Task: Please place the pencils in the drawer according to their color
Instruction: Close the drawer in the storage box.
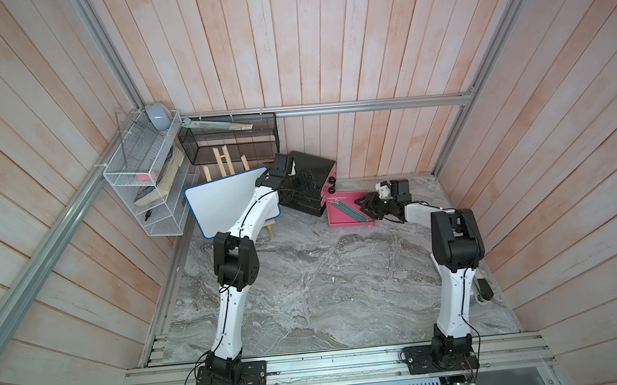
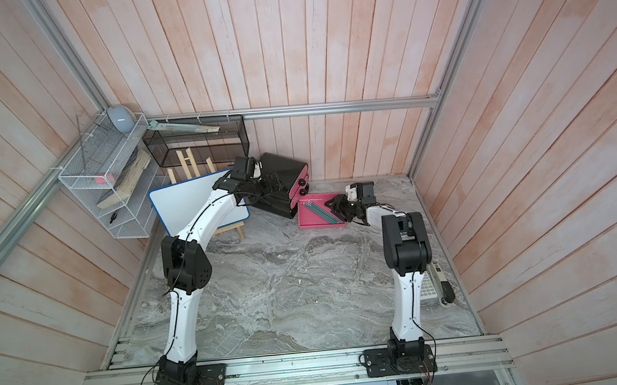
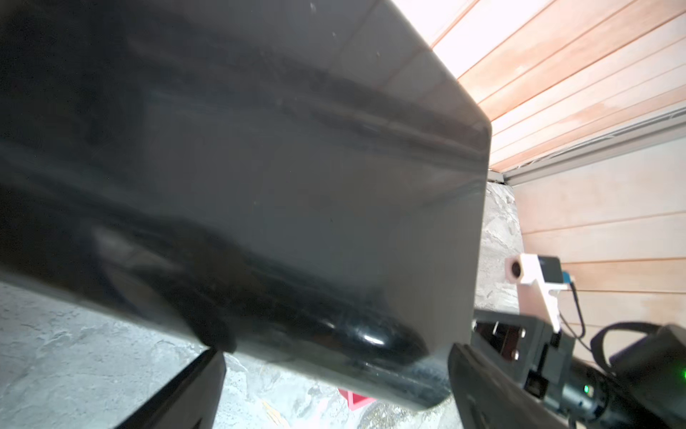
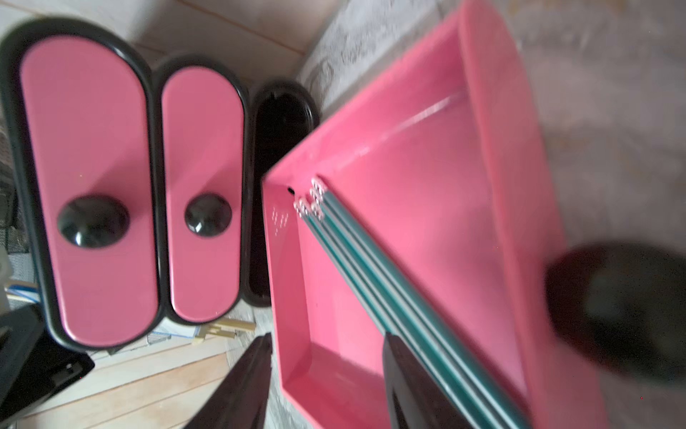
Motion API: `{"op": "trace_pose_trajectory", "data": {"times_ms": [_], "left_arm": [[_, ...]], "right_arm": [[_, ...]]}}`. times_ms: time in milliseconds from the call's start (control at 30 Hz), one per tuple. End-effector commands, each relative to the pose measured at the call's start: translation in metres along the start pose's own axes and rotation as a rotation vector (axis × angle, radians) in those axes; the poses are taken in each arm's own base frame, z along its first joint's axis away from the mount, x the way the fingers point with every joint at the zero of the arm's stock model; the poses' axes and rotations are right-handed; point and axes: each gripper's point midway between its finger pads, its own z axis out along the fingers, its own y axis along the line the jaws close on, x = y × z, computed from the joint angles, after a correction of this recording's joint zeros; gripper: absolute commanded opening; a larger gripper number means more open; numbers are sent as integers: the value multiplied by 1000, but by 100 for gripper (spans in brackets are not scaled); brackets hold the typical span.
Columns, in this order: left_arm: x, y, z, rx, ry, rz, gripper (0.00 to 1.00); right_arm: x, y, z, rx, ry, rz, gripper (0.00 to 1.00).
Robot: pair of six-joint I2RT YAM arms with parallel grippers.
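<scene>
Teal pencils [image 4: 375, 282] lie slantwise in the pulled-out pink drawer tray [image 4: 438, 167], which sits flat on the counter [image 1: 306, 282] just beside the black cabinet [image 1: 318, 166].
The right gripper [image 4: 326, 336] hangs over the tray's end with its jaws parted, one finger outside the side wall, the other inside over the pencils, clamping nothing. The left gripper [image 1: 302, 184] straddles the cabinet with its jaws wide, clamping nothing. The back wall stands close behind the tray, and bare counter spreads wide toward the arm bases.
</scene>
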Motion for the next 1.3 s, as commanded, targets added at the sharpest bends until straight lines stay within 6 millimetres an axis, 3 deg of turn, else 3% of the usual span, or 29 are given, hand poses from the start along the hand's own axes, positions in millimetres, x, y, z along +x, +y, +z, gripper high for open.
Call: {"op": "trace_pose_trajectory", "data": {"times_ms": [0,333,467,600,733,833,933,1067,1267], "left_arm": [[9,-6,8,42,39,28,100],[20,-12,8,68,71,47,100],[21,-12,7,70,74,50,100],[23,-13,7,76,82,53,100],[24,-12,6,72,85,60,100],[25,-11,5,68,89,60,100],[26,-10,5,69,89,55,100],[28,-11,7,74,91,50,100],[29,-9,10,73,97,50,100]], "right_arm": [[26,16,-8,-38,12,-35,53],[103,-4,-22,91,116,-18,52],[125,8,-34,67,127,-13,51],[92,27,-53,46,16,-26,52],[24,37,-71,56,-115,-45,59],[-18,23,-76,166,-171,-71,61],[-47,-3,-77,350,-220,-131,64],[-65,-21,-67,442,-218,-169,65],[-64,-47,-44,492,-163,-170,65]]}}
